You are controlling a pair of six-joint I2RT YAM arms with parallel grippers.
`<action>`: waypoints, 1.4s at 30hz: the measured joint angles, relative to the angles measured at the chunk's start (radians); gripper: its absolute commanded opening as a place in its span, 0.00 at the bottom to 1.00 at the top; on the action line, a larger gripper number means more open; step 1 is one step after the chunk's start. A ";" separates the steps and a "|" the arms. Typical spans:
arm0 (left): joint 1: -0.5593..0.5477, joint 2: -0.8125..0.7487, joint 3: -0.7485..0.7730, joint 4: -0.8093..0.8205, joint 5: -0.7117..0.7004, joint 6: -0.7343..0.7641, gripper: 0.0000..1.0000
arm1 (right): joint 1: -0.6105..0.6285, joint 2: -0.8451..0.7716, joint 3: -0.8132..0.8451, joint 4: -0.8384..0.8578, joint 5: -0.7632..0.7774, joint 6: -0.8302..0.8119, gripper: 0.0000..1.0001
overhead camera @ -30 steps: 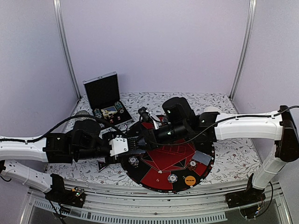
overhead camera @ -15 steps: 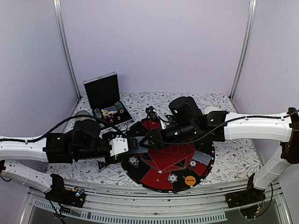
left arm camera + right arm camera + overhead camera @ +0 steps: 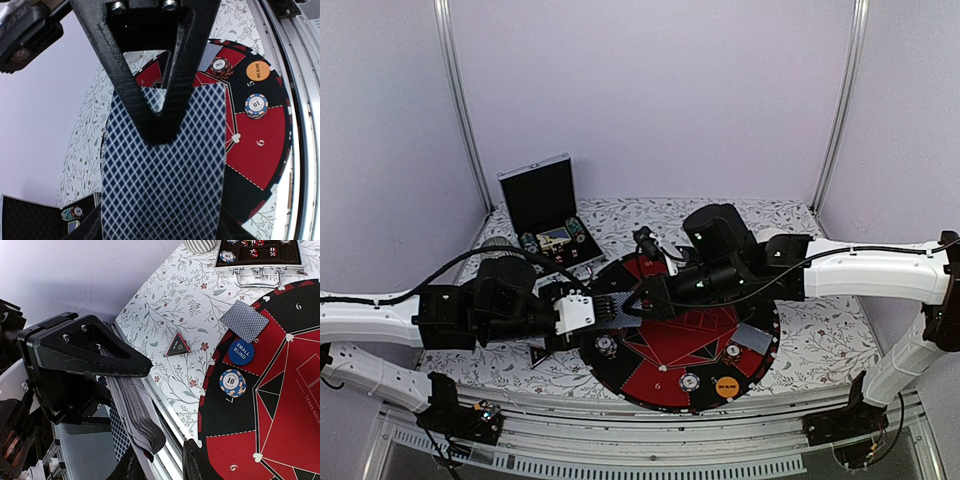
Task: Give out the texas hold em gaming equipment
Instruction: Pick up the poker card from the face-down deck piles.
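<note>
**A:** Blue-diamond backs filled the left wrist view. The deck of cards point(image 3: 165, 170) sat clamped flat between the fingers of the left gripper point(image 3: 608, 308), held in the air over the left edge of the mat point(image 3: 290, 405).

**B:** And the right gripper point(image 3: 162, 463)?

**A:** Its fingers stood narrow, one either side of the deck's splayed lower corner. Whether a card was pinched between them, I could not tell.

**B:** Risks noted?

**A:** The card edges were fanned unevenly, so a pinch there could take two or three cards instead of one. A pull against the left clamp could also drag the whole deck askew, or spill it onto the floral cloth point(image 3: 175, 305).

**B:** Anything further out?

**A:** One dealt card point(image 3: 244, 320) lay by the small blind button point(image 3: 241, 352) and a chip point(image 3: 233, 383). A dropped card might have knocked or covered them.
</note>
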 measured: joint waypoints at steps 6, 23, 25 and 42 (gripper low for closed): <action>0.001 0.001 0.000 0.000 0.000 0.000 0.56 | 0.000 -0.003 0.002 -0.014 0.000 0.000 0.29; 0.002 0.006 0.000 0.001 0.000 0.000 0.56 | 0.000 -0.040 0.002 -0.051 0.001 0.003 0.06; 0.002 0.006 0.000 0.001 0.000 0.000 0.56 | 0.000 -0.048 0.002 -0.061 0.003 0.003 0.08; 0.005 0.006 0.000 0.001 0.000 0.000 0.56 | 0.000 -0.087 0.002 -0.099 0.017 0.000 0.02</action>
